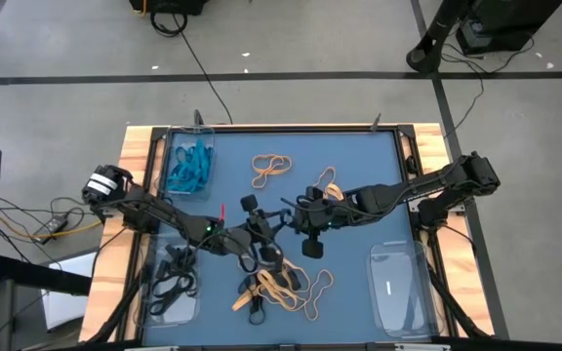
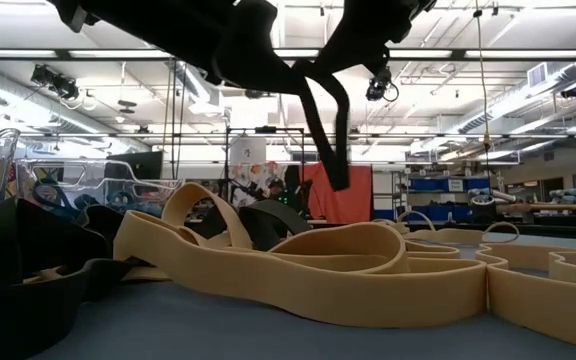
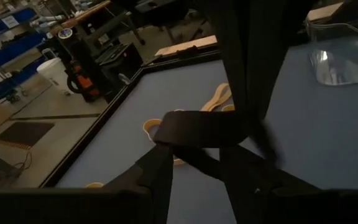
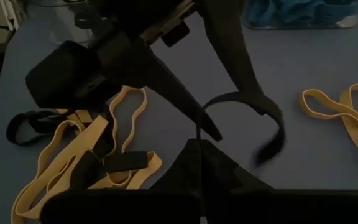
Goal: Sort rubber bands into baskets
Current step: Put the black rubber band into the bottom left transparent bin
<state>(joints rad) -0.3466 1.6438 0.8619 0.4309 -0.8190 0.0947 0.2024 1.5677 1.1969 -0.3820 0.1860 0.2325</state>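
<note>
1. The blue mat (image 1: pixel 359 156) covering the table is my reference: both dark arms meet over its middle, the left one reaching in from the mat's left edge, the right one from its right edge.
2. The left gripper (image 1: pixel 258 234) hangs just left of the mat's centre. A black rubber band (image 3: pixel 210 127), held by the right gripper, is between its still-open fingers.
3. The right gripper (image 1: pixel 296 216) sits close beside the left one, just right of the mat's centre. Its fingertips look drawn together to a point in the right wrist view, and they grip the black band.
4. In that same view the curled black band (image 4: pixel 263 115) is held in the right gripper's fingertips, lifted off the mat.
5. A heap of tan-orange and black rubber bands (image 1: pixel 279 288) lies on the mat's near-centre part, right below the two grippers.
6. Two tan-orange loops (image 1: pixel 271 168) lie apart towards the mat's far side.
7. A clear plastic tray of teal-blue bands (image 1: pixel 189 166) sits at the mat's far-left corner.
8. A clear tray holding black bands (image 1: pixel 172 283) occupies the near-left corner.
9. A clear tray (image 1: pixel 400 288) rests at the near-right corner.
</note>
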